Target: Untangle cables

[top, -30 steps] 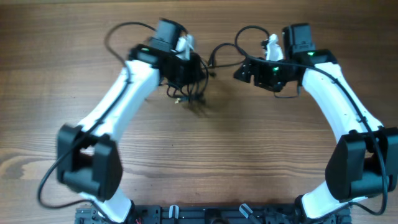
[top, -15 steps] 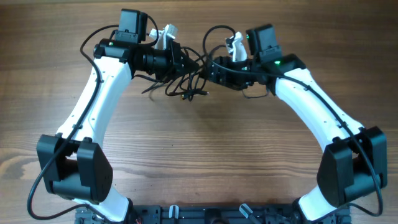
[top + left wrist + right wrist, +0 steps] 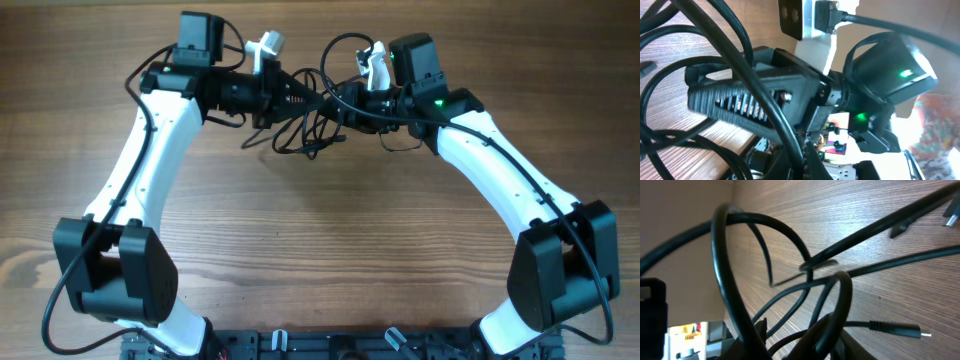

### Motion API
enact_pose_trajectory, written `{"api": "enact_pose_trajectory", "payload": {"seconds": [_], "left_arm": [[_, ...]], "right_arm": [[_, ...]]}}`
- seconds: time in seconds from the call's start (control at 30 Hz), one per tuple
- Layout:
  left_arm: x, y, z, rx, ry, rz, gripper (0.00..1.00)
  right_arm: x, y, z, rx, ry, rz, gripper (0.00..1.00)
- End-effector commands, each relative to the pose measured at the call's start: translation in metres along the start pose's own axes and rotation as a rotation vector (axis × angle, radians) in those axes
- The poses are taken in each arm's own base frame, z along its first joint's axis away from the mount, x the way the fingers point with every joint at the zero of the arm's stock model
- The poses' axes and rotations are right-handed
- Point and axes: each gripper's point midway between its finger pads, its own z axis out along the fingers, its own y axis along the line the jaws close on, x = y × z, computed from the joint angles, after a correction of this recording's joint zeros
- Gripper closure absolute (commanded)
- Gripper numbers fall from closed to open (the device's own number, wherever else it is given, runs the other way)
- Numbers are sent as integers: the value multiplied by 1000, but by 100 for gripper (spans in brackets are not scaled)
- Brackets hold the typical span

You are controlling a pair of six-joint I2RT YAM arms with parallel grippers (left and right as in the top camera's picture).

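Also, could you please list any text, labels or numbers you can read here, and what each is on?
No text is readable in any view.
A yellow-and-white patch in the right wrist view's lower left corner: too blurred to read.
Some bright coloured patches at the left wrist view's bottom centre: too blurred to read.
On the cables and the table: no markings visible.

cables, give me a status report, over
Left gripper and right gripper nose to nose in the tangle, jaws hidden. Thin black plug-ended cables bunched between them, loops drooping toward the wooden table. Right arm's thicker black wire arcs close above.
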Motion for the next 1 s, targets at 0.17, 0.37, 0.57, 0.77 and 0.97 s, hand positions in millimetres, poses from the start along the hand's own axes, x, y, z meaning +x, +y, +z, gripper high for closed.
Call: {"api": "enact_pose_trajectory", "payload": {"seconds": [0.17,0.37,0.57,0.77,0.97], "left_arm": [[-35,30,-41,-133,-183,-20,96],[-43,109,-71,-577,-345,-150,96],[-33,161,-106,-892,-405,-237,96],[-21,191,-109,-975,-379,-282,96],[-3,224,-101,-996,-329,-331,96]], "right_arm": [[9,-25,5,91,29,17,96],[21,-46,1,185,68,0,96],[15,-69,-22,223,65,46,96],[-3,-59,-60,162,15,17,96],[-7,-19,-93,-17,-12,-6,96]]}}
